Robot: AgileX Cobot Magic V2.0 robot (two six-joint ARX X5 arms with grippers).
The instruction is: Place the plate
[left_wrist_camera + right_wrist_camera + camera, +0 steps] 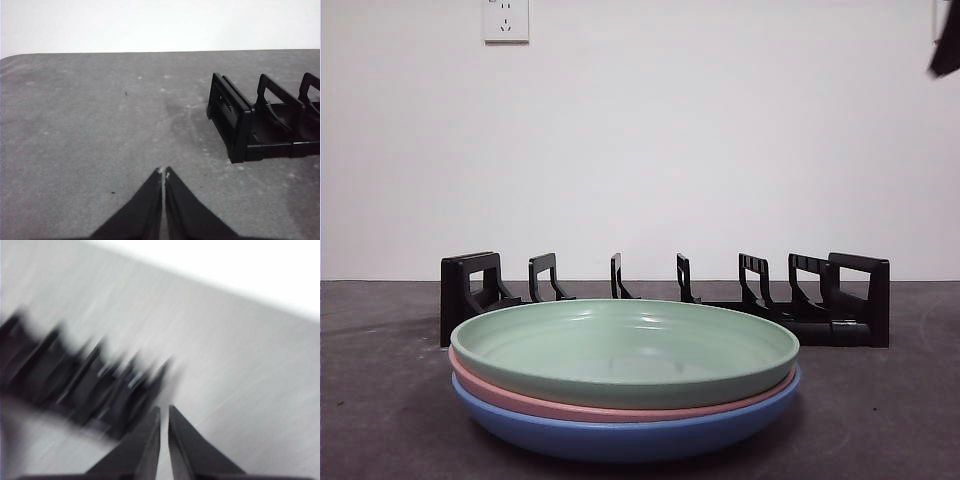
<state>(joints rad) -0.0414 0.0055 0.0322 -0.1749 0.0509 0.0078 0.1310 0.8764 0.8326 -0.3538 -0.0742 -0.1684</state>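
Observation:
Three plates are stacked at the table's front in the front view: a green plate [625,350] on top, a pink plate [520,398] under it, a blue plate [620,438] at the bottom. A black slotted dish rack [665,300] stands behind them; it also shows in the left wrist view [260,125] and, blurred, in the right wrist view [80,380]. My left gripper [163,173] is shut and empty above bare table beside the rack's end. My right gripper [164,410] is shut and empty, in motion near the rack; it shows as a black tip [947,45] at the top right corner.
The grey table [880,420] runs back to a white wall with a socket [506,20]. Bare table lies to the side of the rack in the left wrist view [90,125].

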